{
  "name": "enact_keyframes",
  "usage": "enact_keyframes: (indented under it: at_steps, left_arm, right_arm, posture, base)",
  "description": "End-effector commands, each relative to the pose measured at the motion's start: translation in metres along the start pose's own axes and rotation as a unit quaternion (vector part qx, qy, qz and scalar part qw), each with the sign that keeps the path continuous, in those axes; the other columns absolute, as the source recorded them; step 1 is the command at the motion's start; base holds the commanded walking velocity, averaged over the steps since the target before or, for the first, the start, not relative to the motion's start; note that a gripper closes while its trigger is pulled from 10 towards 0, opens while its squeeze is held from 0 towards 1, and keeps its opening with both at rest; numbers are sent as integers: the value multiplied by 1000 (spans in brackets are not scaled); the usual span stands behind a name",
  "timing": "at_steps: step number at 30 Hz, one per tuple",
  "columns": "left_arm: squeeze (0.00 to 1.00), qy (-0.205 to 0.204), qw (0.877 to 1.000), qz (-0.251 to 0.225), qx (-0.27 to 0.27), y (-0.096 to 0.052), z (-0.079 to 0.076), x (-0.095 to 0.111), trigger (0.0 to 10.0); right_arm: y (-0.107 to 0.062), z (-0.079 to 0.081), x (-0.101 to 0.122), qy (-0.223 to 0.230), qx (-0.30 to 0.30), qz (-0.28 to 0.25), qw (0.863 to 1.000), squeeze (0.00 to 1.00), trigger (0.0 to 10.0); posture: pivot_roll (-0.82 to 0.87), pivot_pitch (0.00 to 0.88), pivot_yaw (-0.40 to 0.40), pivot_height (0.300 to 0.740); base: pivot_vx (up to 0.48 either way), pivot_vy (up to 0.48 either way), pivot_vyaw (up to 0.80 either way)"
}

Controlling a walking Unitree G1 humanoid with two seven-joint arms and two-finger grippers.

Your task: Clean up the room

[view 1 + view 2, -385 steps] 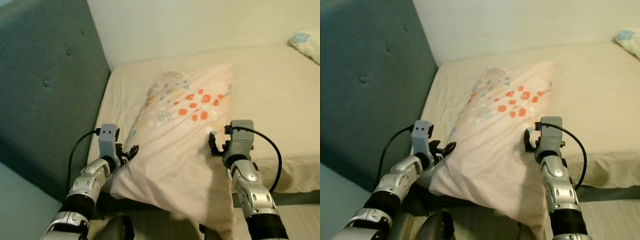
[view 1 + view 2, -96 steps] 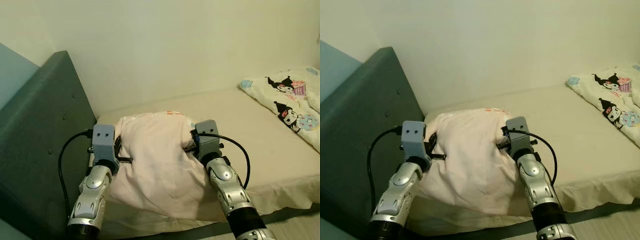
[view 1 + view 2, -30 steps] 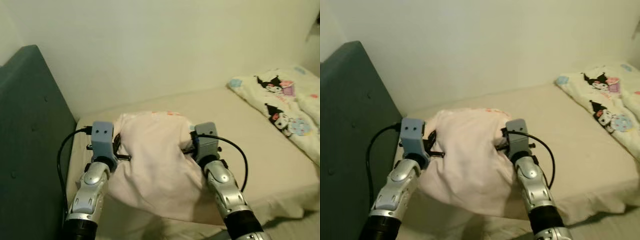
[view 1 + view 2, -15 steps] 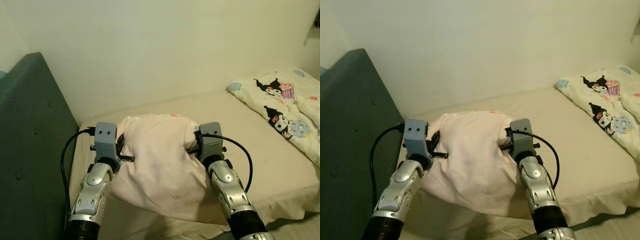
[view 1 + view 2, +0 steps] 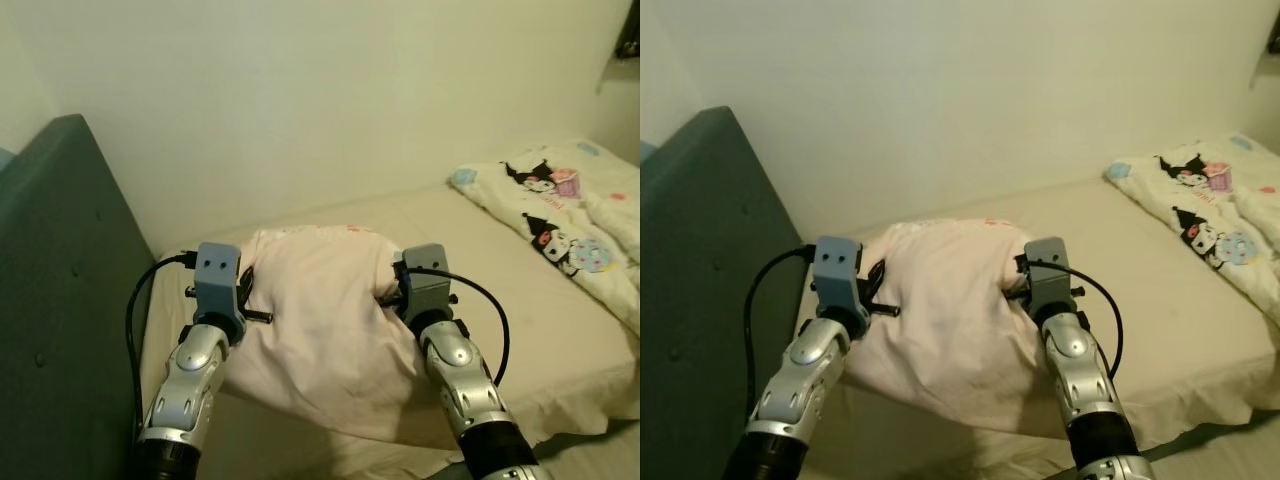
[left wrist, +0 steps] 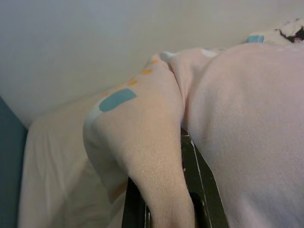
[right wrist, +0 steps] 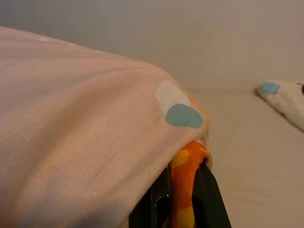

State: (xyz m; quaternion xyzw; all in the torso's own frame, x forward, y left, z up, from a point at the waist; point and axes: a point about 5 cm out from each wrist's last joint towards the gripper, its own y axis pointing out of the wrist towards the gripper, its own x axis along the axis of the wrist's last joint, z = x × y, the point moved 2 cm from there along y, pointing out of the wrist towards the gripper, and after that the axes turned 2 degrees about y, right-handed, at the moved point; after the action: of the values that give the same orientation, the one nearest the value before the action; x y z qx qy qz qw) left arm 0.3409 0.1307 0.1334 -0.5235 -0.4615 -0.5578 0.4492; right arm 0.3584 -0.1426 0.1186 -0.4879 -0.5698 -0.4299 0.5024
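The left gripper (image 5: 246,298) is pinching the pink pillow's (image 5: 322,315) left edge. The right gripper (image 5: 393,290) is pinching its right edge, holding it above the bed (image 5: 505,290).

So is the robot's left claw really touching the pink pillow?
Touching. In the left wrist view, the pillow fabric is pinched between the left gripper's black fingers, with cloth bunched over them.
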Motion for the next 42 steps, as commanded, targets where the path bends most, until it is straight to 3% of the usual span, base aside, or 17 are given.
enact_keyframes:
  at_steps: [1,8,14,19,42]
  left_arm:
    - [0,11,1000,-27,-1,1,2,10,10000]
    - [0,25,999,-23,19,0,6,11,10000]
    - [0,24,999,-29,27,-1,6,14,10000]
    - [0,-6,999,-32,34,-1,6,14,10000]
    - [0,24,999,-37,17,10,3,20,10000]
  right_arm:
    - [3,10,13,-1,17,-30,999,0,10000]
    - [3,11,13,0,18,-29,999,0,10000]
    - [2,11,12,2,18,-28,999,0,10000]
    - [2,11,11,2,19,-27,999,0,10000]
    - [7,6,19,18,7,-34,999,0,10000]
  posture:
    - [-79,18,83,720]
    - [-77,20,84,720]
    - [-73,25,83,720]
    - [-71,29,82,720]
    - [-74,28,86,720]
  base:
    - [0,337,0]
    - [0,145,0]
    - [0,-480,0]
    - [0,-192,0]
    - [0,0,0]
